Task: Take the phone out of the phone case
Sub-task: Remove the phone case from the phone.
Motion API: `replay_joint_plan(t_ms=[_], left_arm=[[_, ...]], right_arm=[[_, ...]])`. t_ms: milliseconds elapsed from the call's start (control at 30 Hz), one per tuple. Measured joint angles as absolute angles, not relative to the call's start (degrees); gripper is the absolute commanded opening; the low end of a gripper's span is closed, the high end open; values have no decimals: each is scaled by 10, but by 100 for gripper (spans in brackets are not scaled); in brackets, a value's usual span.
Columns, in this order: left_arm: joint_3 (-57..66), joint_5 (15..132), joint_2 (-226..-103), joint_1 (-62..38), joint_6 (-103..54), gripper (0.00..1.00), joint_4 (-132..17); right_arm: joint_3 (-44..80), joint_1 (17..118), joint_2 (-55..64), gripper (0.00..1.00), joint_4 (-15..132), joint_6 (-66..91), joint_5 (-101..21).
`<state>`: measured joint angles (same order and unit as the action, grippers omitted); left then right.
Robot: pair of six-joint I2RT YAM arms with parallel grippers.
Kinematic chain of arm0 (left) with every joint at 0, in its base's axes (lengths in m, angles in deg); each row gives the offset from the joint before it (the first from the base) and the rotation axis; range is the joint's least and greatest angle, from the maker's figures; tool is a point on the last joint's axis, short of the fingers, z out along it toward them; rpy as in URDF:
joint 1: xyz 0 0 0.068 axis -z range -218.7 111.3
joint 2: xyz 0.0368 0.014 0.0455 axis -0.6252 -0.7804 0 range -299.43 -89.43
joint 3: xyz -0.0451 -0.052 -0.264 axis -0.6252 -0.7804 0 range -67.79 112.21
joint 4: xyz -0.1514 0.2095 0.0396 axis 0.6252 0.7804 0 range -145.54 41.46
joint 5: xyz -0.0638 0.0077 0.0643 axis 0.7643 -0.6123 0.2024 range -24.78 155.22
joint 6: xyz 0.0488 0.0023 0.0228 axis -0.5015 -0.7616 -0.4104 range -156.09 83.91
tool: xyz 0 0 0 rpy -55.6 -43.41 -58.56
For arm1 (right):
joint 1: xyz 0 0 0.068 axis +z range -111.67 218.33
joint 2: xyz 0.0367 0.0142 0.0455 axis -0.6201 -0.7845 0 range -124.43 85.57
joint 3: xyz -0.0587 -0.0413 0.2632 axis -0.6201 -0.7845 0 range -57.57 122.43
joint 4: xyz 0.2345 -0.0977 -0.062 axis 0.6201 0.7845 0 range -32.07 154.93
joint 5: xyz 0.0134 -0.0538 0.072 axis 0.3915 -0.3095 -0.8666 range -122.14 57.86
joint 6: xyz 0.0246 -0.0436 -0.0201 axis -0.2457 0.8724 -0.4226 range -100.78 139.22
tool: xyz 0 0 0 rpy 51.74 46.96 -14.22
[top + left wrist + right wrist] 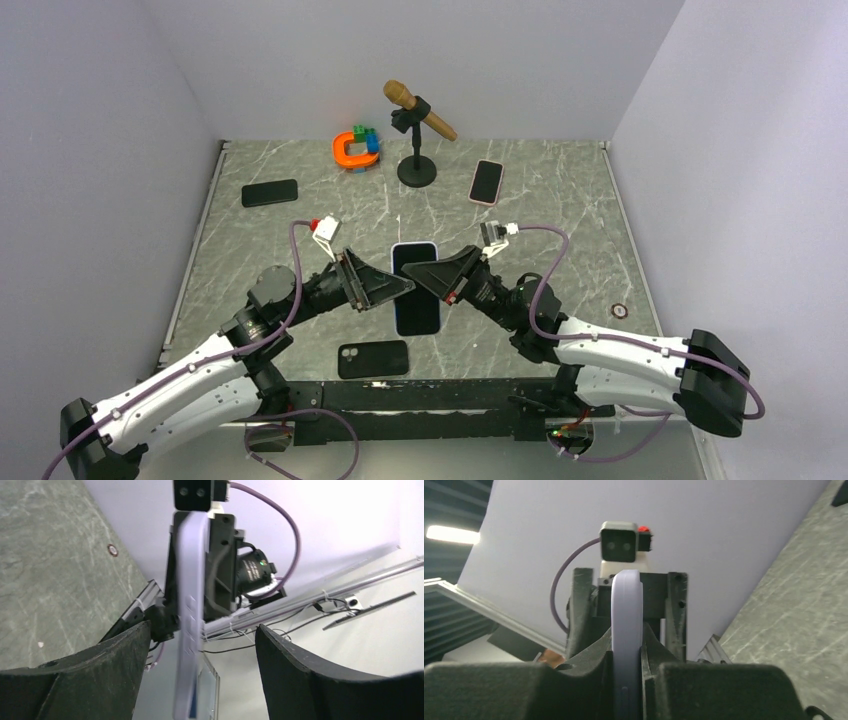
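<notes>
At the middle of the top view, the phone (418, 315) appears seated in its lilac case (626, 630), one edge pinched by the clenched right hand (425, 272) while the left hand (400, 288) brackets the other edge released, so removal looks not yet done.

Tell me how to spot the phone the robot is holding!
Find the middle of the marble table, between the microphone stand and the robot. The phone there is pinched by the right gripper. Only it has a lilac case; the black phone and pink phone lie untouched.
</notes>
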<state>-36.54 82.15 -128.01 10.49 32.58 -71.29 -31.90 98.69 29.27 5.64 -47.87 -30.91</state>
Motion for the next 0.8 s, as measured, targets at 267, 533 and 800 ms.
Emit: replay_joint_plan(t_ms=[267, 533, 800], left_arm=[[-366, 873, -1244, 105, 326, 89, -728], [-372, 920, -1243, 105, 347, 90, -759], [-373, 935, -1255, 107, 351, 90, -758]], right_arm=[[-319, 937, 367, 0, 142, -477, -291], [-314, 917, 345, 0, 155, -479, -290], [-311, 899, 328, 0, 155, -489, -291]])
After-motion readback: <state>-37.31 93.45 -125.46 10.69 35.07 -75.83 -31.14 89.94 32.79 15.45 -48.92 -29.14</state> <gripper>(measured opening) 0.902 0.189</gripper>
